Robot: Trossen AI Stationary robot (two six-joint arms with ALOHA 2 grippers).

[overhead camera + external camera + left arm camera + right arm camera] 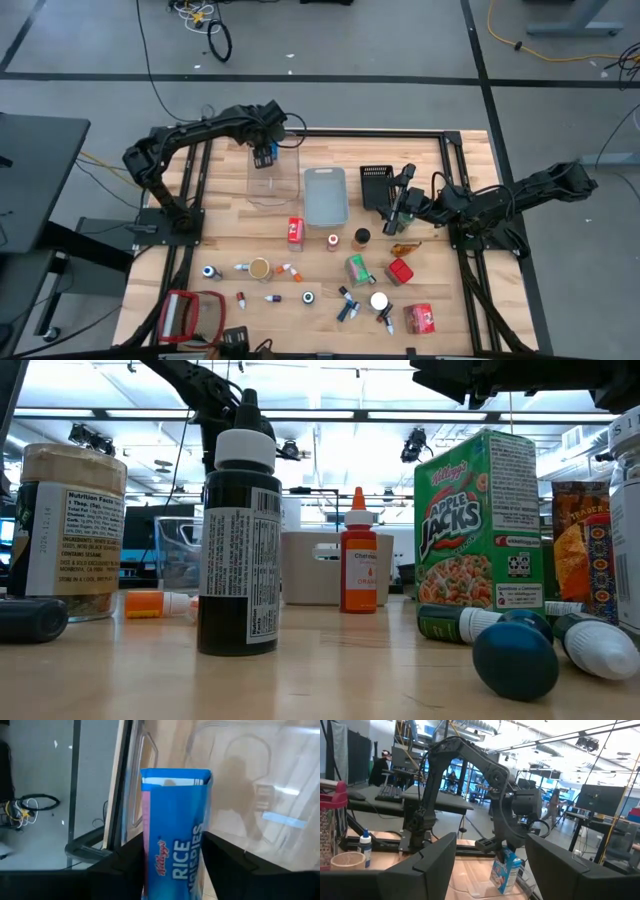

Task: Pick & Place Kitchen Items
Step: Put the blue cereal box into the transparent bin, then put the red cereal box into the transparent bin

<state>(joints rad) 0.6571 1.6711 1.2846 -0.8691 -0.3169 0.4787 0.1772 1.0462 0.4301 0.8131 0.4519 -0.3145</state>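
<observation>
High view: the left gripper [265,156] hangs over the clear bin [272,182] at about 11 o'clock on the table, with a blue carton [266,160] between its fingers. The right gripper [393,215] sits at 2 o'clock, just beside the black bin [376,186], holding nothing that shows. The grey bin [325,195] stands between the two. The other items lie scattered toward 6 o'clock, among them a red carton [295,231], a green carton [360,270] and a jar [260,268].

Low view: a dark bottle [239,535] stands upright near 9 o'clock beside a labelled jar [65,535]; the green carton [478,525] is upright at 3 o'clock, and an orange bottle [358,565] is farther back.

Left wrist view: the blue carton [175,827] sits upright between the two dark fingers [125,870], with the clear bin's wall [260,795] behind. Whether the pads press it or have slackened cannot be told.

Right wrist view: its own fingers [432,865] stand wide and empty. Across the table the left gripper [509,851] has the blue carton [506,871] low over the clear bin [470,880].

The carton is likely light, thin card, hollow and easily crushed, with smooth faces that may slip. It seems best held across the narrow sides near mid-height, with light pressure.
</observation>
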